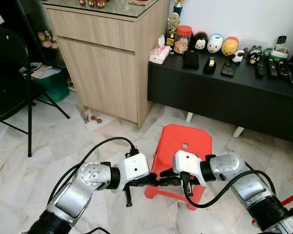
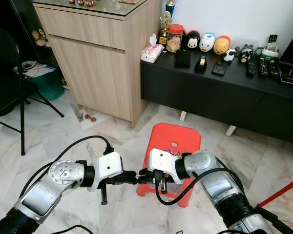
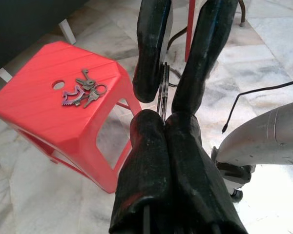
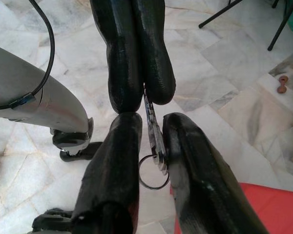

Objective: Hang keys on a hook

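- Just off the red stool's [image 1: 185, 146] near-left corner, the two grippers meet tip to tip.
- Left gripper [image 3: 163, 117]: fingers pressed together on the end of a flat key [image 4: 154, 134].
- Key's long axis runs gripper to gripper; its ring [image 4: 154, 178] lies toward the right.
- Right gripper [image 4: 151, 139]: fingers spread either side of the key; whether they touch it I cannot tell.
- More keys [image 3: 83, 92] lie on the stool top.

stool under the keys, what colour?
Red. The stool shows best in the left wrist view, keys lying on top.
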{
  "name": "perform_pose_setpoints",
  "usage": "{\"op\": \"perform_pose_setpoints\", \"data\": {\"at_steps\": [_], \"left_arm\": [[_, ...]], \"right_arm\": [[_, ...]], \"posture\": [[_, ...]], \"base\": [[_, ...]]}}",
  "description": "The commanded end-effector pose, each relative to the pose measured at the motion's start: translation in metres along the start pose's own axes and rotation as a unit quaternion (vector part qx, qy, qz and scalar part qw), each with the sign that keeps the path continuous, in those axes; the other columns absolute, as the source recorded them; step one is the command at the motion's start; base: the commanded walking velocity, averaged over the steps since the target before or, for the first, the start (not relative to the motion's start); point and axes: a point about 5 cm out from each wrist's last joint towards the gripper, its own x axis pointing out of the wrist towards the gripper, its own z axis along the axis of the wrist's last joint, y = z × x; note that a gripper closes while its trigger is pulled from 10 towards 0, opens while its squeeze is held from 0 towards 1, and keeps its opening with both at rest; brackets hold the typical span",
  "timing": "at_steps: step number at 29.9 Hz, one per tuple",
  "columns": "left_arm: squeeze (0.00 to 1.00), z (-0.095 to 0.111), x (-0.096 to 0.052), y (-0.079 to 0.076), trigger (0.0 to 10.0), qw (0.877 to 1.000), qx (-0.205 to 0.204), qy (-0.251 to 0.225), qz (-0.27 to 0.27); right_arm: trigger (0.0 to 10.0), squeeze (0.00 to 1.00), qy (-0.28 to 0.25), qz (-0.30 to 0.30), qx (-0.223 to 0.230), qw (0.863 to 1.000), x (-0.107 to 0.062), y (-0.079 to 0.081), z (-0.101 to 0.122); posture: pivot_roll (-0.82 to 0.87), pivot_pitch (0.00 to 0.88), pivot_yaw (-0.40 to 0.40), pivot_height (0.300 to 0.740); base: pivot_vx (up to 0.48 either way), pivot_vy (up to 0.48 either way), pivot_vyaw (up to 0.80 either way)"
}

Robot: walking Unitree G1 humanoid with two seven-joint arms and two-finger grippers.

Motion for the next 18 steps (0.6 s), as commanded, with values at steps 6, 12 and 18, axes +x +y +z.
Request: {"op": "perform_pose_setpoints", "data": {"at_steps": [6, 12, 18], "left_arm": [[0.00, -0.003, -0.001, -0.002, 0.0, 1.000, -0.007, 0.009, -0.001], [0.00, -0.006, -0.002, -0.004, 0.0, 1.000, -0.009, 0.014, -0.004], [0.00, -0.007, -0.002, -0.004, 0.0, 1.000, -0.009, 0.019, -0.004]], "right_arm": [[10.0, 1.00, 0.003, 0.009, -0.007, 1.000, 0.001, 0.003, 0.000], [10.0, 0.00, -0.003, -0.021, -0.005, 1.000, -0.002, -0.005, 0.002], [10.0, 0.00, 0.002, -0.030, -0.006, 1.000, -0.005, -0.007, 0.001]], "posture": [[0.13, 0.085, -0.056, 0.740], [0.13, 0.086, -0.054, 0.740], [0.13, 0.086, -0.054, 0.740]], "base": [[0.000, 0.000, 0.00], [0.000, 0.000, 0.00], [0.000, 0.000, 0.00]]}}
